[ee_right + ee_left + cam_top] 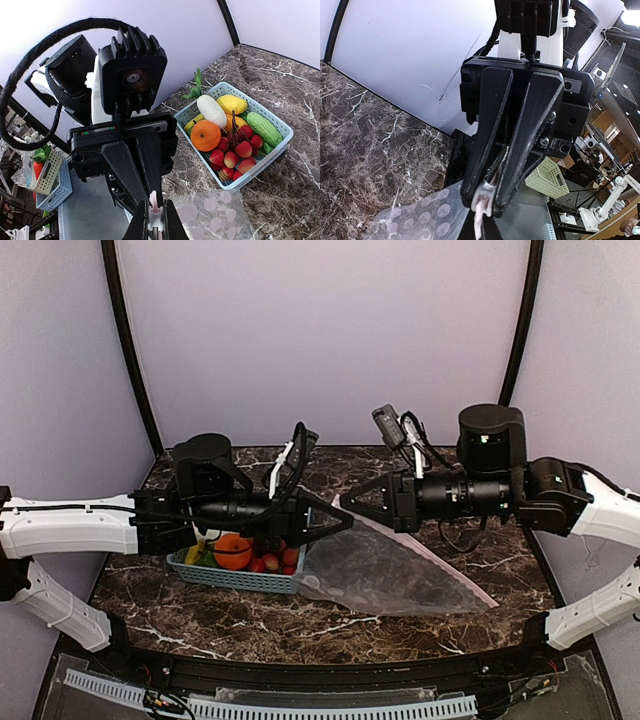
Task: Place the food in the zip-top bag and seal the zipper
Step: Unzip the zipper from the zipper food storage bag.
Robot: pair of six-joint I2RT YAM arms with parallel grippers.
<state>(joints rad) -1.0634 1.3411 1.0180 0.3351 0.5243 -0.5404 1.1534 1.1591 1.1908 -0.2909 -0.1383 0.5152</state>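
The zip-top bag [390, 570] lies flat and looks empty on the marble table, its dotted film also in the right wrist view [210, 215] and the left wrist view [420, 217]. Both grippers meet at its raised far-left corner. My right gripper [159, 227] is shut on the white-and-pink zipper end [160, 217]; it shows too from above [345, 498]. My left gripper [345, 521] faces it, jaws shut on the same bag corner [150, 197]. The food, an orange [205, 135], white radish [211, 111], cucumber [263, 128] and lychees [243, 149], lies in the basket.
The light blue lattice basket [235, 580] stands at the table's left, just under my left arm and touching the bag's left edge. Purple walls close the back and sides. A cream perforated bin [547, 177] stands off the table.
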